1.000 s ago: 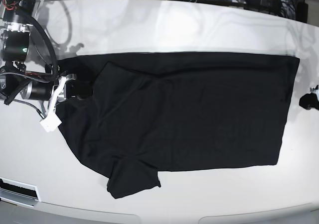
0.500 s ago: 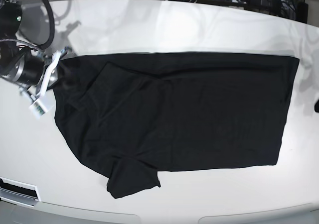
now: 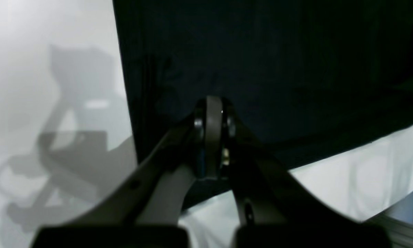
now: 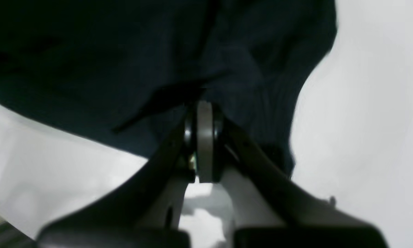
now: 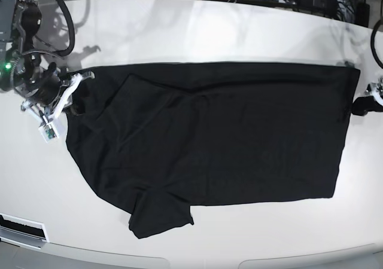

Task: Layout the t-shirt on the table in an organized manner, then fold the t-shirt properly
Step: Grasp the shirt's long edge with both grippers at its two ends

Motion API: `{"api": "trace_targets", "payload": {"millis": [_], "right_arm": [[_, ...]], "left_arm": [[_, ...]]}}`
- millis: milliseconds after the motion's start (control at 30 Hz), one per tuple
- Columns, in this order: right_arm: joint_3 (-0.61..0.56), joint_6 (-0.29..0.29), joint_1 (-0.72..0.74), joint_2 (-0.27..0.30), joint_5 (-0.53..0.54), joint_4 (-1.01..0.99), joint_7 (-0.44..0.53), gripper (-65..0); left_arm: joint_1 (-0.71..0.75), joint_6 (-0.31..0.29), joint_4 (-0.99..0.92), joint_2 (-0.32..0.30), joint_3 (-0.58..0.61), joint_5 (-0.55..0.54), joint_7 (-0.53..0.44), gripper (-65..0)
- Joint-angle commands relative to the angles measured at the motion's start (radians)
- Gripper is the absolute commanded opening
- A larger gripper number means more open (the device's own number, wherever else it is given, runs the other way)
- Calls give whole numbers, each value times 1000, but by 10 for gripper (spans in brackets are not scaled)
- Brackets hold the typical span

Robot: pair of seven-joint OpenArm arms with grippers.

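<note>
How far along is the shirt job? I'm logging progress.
Done: the t-shirt lies mostly spread on the table. In hand: both shut pincers, left and right, sit at opposite edges. Left: flatten the sleeve, then every fold.

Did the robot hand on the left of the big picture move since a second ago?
Yes. The right gripper was at the t-shirt's top-left corner a second ago; now it has shifted a little but is still at that corner.

One t-shirt (image 5: pixel 221 134), one table (image 5: pixel 197 36), two tools.
</note>
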Motion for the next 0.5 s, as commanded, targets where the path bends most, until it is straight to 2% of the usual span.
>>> {"api": "trace_targets", "payload": {"millis": [0, 133, 233, 333, 467], "right_arm": [[-19, -8, 8, 6, -16, -4, 39, -650], [-92, -104, 45, 6, -148, -66, 92, -650], [-118, -97, 79, 6, -153, -94, 92, -650], [-127, -87, 103, 6, -153, -114, 98, -650], [-127, -98, 130, 6, -153, -160, 102, -650]], "left_arm": [[0, -8, 13, -21, -8, -11, -19, -650], [-5, -8, 17, 0, 13, 11, -22, -650], [-4, -8, 38, 0, 90, 64, -31, -650], [-4, -8, 66, 0, 148, 148, -81, -650], [-5, 33, 70, 7, 159, 209, -140, -650]]}}
